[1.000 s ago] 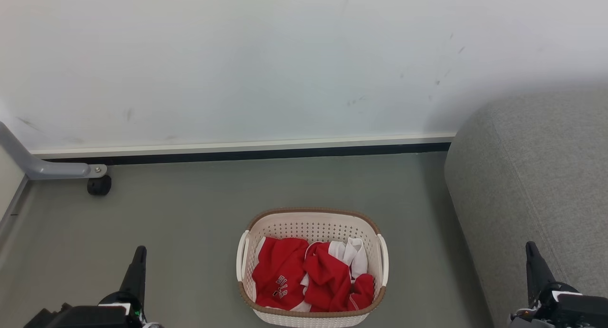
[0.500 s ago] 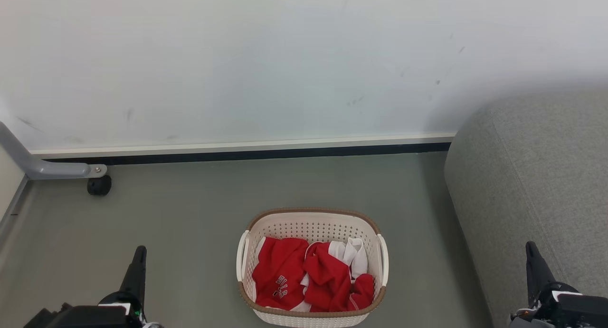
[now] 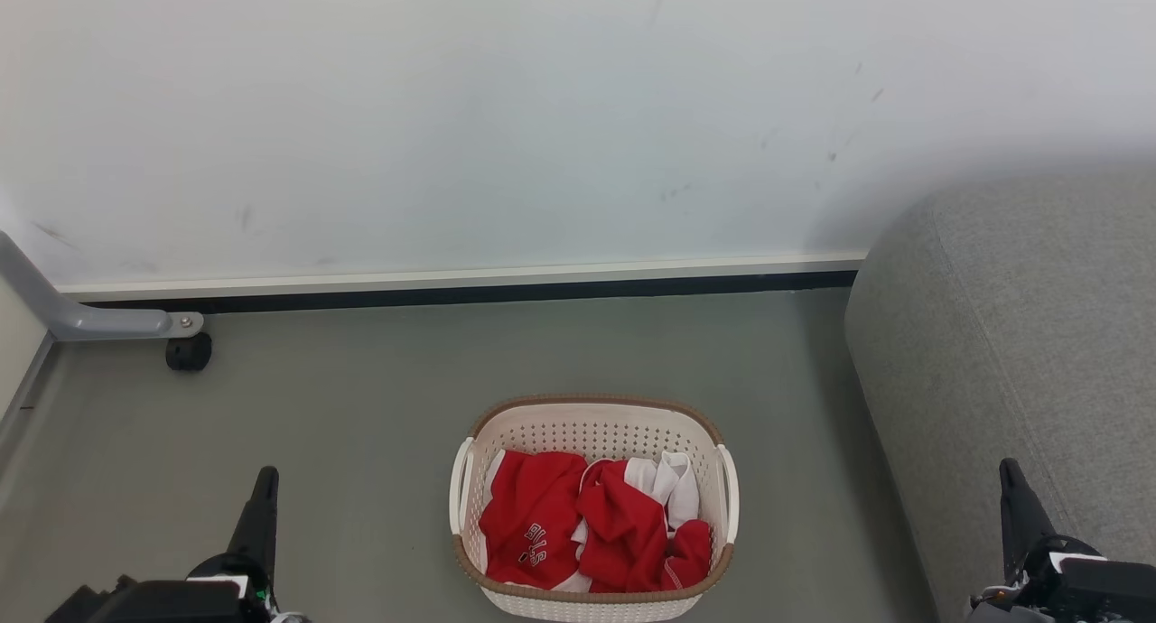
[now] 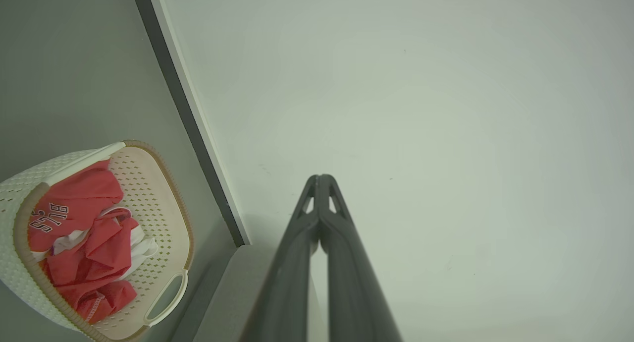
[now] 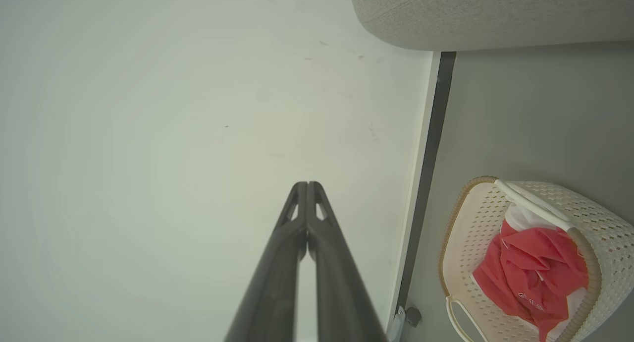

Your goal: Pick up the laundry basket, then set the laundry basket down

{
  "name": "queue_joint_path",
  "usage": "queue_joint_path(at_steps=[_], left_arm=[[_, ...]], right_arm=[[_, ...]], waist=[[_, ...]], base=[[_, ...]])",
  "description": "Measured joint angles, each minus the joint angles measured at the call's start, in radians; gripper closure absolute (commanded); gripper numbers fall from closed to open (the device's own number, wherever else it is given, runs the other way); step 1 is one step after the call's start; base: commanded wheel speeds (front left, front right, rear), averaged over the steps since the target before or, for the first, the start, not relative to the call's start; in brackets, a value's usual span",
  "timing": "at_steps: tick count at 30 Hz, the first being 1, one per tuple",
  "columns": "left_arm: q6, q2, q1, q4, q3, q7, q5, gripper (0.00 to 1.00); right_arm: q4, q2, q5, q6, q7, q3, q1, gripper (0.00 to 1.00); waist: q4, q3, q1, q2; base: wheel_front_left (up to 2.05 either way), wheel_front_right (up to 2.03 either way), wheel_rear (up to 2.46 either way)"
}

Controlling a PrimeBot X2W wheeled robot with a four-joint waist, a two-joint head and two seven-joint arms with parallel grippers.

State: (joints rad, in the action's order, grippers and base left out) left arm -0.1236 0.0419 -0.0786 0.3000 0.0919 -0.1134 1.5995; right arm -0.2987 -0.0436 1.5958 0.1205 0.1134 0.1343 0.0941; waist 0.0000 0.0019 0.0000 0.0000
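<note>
- Nothing has moved since the earlier frames: left gripper (image 3: 265, 478), right gripper (image 3: 1010, 469) and basket (image 3: 587, 432) lie as before.
- left gripper (image 4: 320, 179): jaws closed, fingers meeting at the tips, nothing held. It sits low at the left of the head view and points toward the wall (image 3: 542, 108).
- right gripper (image 5: 307, 185): jaws closed in the same way, tips touching, nothing held. It sits low at the right of the head view, in front of the sofa (image 3: 1020, 334).
- basket: upright on the floor (image 3: 361, 406), between the two grippers and well apart from both. It has a brown rim and a perforated cream wall.
- handles (image 3: 459, 483): white, one on each short side, both free.
- clothes (image 3: 542, 515): red and white, crumpled inside the basket, one piece with white lettering.
- skirting (image 3: 452, 293): dark strip at the foot of the wall, behind the basket.
- sofa: grey fabric, to the right of the basket, not touching it.
- caster (image 3: 188, 352): black, under a grey metal leg, far left by the wall.
</note>
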Motion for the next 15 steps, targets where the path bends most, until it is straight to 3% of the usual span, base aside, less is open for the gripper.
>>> queue_joint_path(at_steps=[15], left_arm=[[0.000, 0.000, 0.000, -0.001, 0.000, 0.000, 0.000, 1.00]], right_arm=[[0.000, 0.000, 0.000, 0.000, 0.000, 0.000, 0.000, 1.00]], waist=[[0.000, 0.000, 0.0000, 0.0000]], base=[[0.00, 0.00, 0.00]])
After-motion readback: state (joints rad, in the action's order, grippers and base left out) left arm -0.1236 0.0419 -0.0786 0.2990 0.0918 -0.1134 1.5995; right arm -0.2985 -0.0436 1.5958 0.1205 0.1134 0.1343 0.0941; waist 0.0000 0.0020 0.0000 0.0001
